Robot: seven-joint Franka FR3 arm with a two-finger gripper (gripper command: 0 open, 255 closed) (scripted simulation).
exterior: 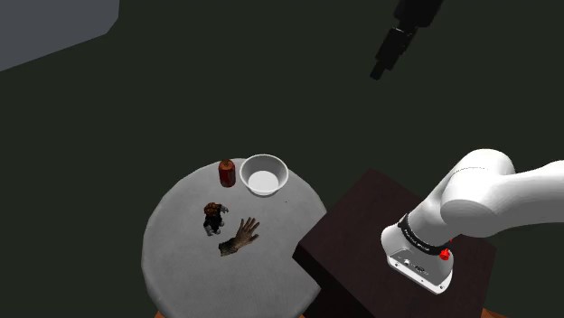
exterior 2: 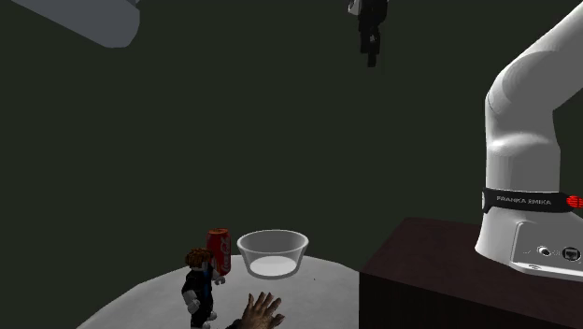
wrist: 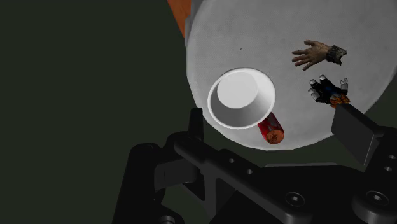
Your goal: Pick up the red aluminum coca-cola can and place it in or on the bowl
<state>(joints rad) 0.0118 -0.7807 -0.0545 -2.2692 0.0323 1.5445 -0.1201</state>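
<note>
My gripper [exterior: 380,68] hangs high in the dark space, well above a round pale table [exterior: 181,257], and looks straight down on it. My two black fingers [wrist: 196,121] stand wide apart and released, with nothing clasped between them.

The red can [exterior: 227,173] stands upright on the table, just beside a white bowl [exterior: 249,166]. It is on the bowl's left in the shoulder view. In the second exterior view a narrow gap shows between the can [exterior 2: 219,252] and the bowl's wall [exterior 2: 271,247]. From my wrist camera the can [wrist: 271,129] and the bowl [wrist: 219,116] lie far below, in the span between my fingers.

Nearer the middle of the table stands a small dark toy figure with brown hair [exterior: 213,219]. A model of a human hand [exterior: 239,237] lies flat just beside the figure. Both are apart from the can.

My white arm rises from a dark brown box stand [exterior: 361,226] that sits against the table's edge.
</note>
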